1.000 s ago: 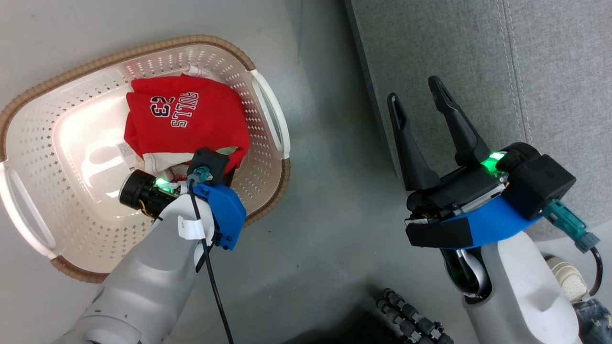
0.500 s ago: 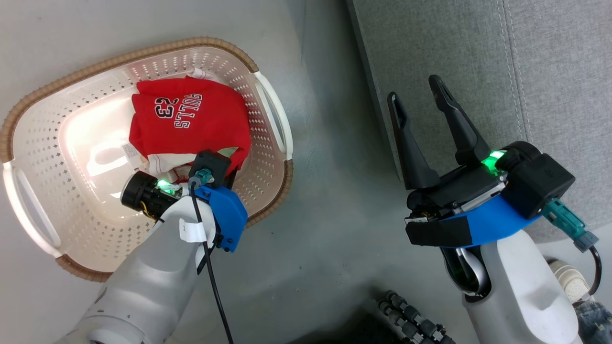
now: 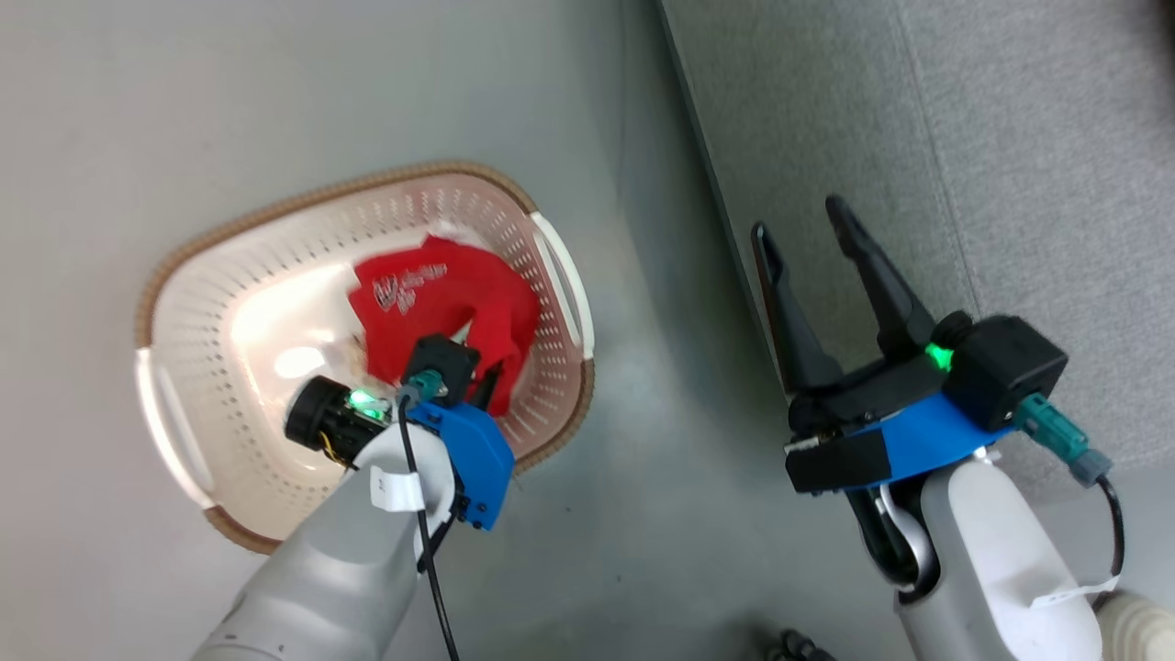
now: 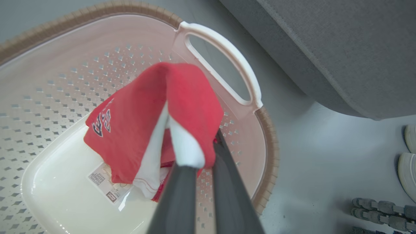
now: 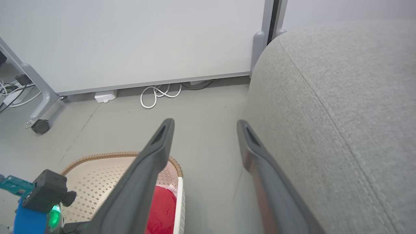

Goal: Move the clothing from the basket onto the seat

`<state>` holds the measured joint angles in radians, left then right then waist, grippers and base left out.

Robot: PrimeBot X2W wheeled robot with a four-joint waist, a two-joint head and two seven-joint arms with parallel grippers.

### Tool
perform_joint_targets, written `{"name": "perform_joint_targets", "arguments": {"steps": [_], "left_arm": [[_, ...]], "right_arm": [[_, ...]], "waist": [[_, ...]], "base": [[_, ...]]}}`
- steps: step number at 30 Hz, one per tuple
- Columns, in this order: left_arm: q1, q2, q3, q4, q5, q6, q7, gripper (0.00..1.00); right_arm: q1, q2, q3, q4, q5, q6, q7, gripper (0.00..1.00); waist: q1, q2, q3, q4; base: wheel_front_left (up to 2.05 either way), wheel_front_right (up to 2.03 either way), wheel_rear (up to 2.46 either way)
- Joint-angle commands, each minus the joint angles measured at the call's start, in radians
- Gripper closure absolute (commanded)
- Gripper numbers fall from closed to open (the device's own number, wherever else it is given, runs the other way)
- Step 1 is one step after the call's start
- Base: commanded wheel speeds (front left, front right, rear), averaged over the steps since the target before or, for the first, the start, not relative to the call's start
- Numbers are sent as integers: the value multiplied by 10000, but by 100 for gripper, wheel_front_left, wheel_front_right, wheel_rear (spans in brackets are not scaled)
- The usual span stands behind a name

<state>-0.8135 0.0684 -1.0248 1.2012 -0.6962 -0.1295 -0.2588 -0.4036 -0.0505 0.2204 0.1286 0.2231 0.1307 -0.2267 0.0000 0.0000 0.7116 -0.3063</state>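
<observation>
The left gripper point(image 4: 201, 159) is clamped on a fold of the red clothing point(image 4: 136, 123), which hangs from it inside the basket point(image 4: 65, 65), just above the basket's floor. The right gripper point(image 3: 799, 218) hovers empty with its jaws spread apart, to the basket's right, at the edge of the grey seat point(image 3: 964, 138).

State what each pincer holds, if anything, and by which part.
The left pincer grips the red clothing by its white-trimmed edge, over the basket. The right pincer is open, holding nothing.
</observation>
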Motion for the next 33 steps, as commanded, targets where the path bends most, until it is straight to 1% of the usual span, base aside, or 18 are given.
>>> {"name": "perform_joint_targets", "arguments": {"steps": [1,9,16,24,33], "left_arm": [[153,-32,-73,-90,-62,-10,-61,100],[1140,-171,-415,-750,-601,-12,-72,100],[1592,-186,-877,-1623,-937,-13,-75,100],[1257,-183,-1328,-2866,-1022,-12,-77,100],[230,-185,-1549,-3950,-1154,-12,-78,100]], "right_arm": [[223,2,-40,92,-70,1,67,0],[1377,-137,-348,522,-329,1,683,0],[2383,-218,-508,595,-304,1,1145,0],[3160,-198,-504,556,-122,3,1511,0],[3468,-139,-219,504,-10,3,1771,0]], "waist": [[0,0,-1111,581],[0,0,-3631,1457],[0,0,-5366,2069],[0,0,-6779,2703],[0,0,-7432,3185]], "base": [[0,0,0],[0,0,0],[0,0,0],[0,0,0],[0,0,0]]}}
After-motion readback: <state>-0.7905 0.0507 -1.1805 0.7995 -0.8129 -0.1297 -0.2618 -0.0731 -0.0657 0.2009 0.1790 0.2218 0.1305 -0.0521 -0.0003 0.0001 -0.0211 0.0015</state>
